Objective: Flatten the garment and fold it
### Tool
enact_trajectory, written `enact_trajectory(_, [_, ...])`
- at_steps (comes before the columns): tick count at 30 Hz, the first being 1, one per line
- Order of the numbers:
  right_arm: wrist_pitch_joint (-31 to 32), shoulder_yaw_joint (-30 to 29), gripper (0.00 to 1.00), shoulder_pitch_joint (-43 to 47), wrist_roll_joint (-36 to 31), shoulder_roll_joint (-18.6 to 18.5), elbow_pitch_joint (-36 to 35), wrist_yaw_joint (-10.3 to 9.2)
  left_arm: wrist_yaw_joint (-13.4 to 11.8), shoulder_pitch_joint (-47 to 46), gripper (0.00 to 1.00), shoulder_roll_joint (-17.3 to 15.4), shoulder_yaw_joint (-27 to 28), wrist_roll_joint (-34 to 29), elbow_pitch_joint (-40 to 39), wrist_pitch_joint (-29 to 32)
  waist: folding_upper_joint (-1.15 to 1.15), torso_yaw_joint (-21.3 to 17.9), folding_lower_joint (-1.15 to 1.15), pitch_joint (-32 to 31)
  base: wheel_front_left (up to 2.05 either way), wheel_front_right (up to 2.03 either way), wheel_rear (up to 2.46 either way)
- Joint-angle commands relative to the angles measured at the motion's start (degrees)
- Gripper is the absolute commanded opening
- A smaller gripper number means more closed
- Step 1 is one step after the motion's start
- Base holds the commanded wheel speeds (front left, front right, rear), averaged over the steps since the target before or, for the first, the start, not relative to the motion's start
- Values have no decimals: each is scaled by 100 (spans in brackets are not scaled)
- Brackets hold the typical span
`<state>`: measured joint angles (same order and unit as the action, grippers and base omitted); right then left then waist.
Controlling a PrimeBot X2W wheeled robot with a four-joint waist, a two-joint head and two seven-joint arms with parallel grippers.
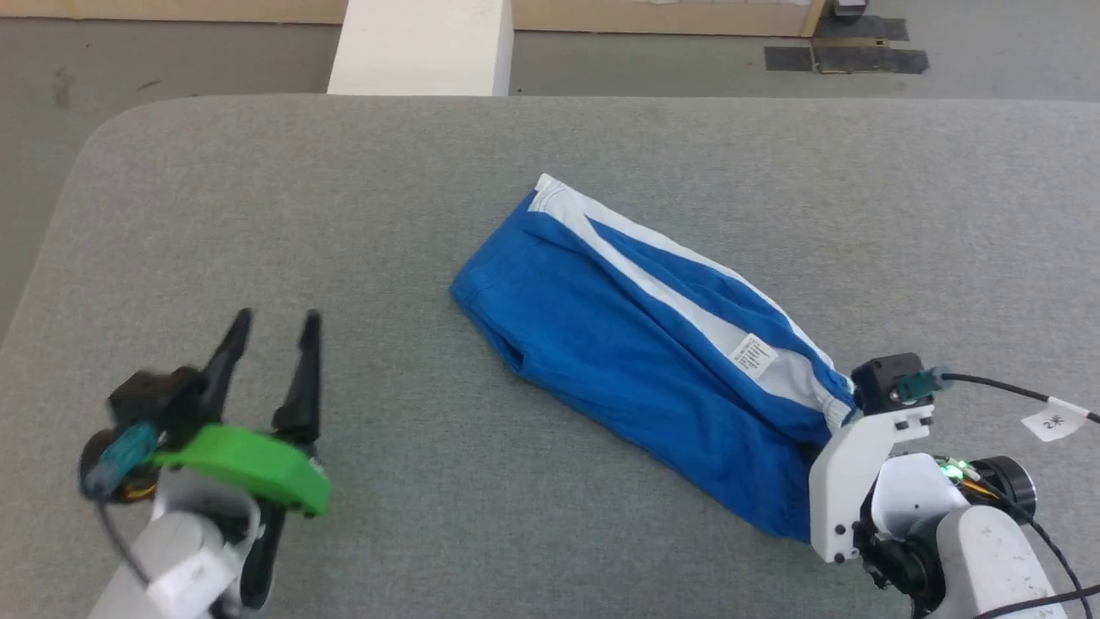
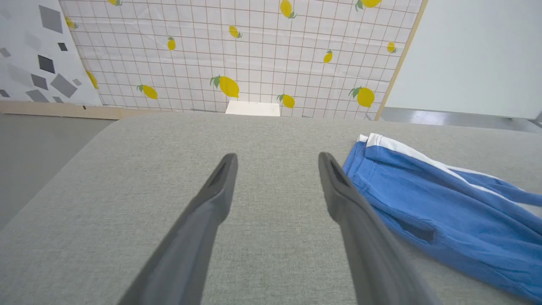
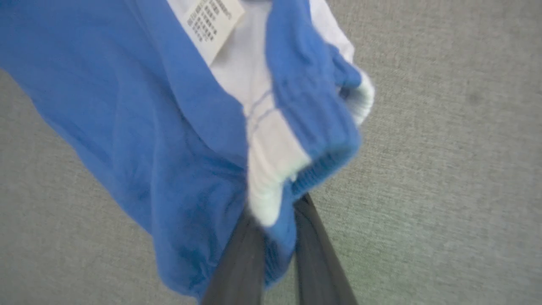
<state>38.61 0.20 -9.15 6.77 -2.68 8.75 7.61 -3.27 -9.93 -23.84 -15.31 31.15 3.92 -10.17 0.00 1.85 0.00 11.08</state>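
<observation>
Toward 8 o'clock at the near edge of the head view, the left gripper point(image 1: 278, 316) is seen over the grey cloth-covered table point(image 1: 258, 215). Its two dark fingers are spread wide and released. In the left wrist view the same gripper point(image 2: 277, 156) is shown with bare table between its fingers, and the shorts point(image 2: 423, 199) lie apart from it toward 3 o'clock.

Toward 4 o'clock in the head view, the right arm's white wrist is seen at the near end of the shorts point(image 1: 636, 344). In the right wrist view, the right gripper point(image 3: 275, 212) is clenched on the gathered waistband point(image 3: 322, 140), with blue cloth pinched between its dark fingers.

From that grip the bright blue shorts point(image 3: 148, 127) are stretched across the middle of the table toward 10 o'clock, lying rumpled and not yet flat. A white stripe point(image 1: 653, 292) runs along their length, and a small white printed tag point(image 1: 754, 354) is turned face up near the waistband.

Beyond the table's far edge, at 12 o'clock, a white block point(image 1: 421, 43) stands on the grey floor point(image 1: 172, 52). Behind it, a wall point(image 2: 254, 51) printed with a grid and yellow lemons is seen in the left wrist view.
</observation>
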Motion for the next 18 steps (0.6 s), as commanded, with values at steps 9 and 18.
enact_trajectory(9, [-213,245,0,-408,507,-20,-100,-12,249,-1776,100,372,-677,520,1271,2302,0,-469,0,297,0,0,0])
enact_trajectory(18, [-379,596,0,-663,716,-20,-41,-12,302,-2896,100,448,-1049,561,2411,3758,0,-867,0,792,0,0,0])
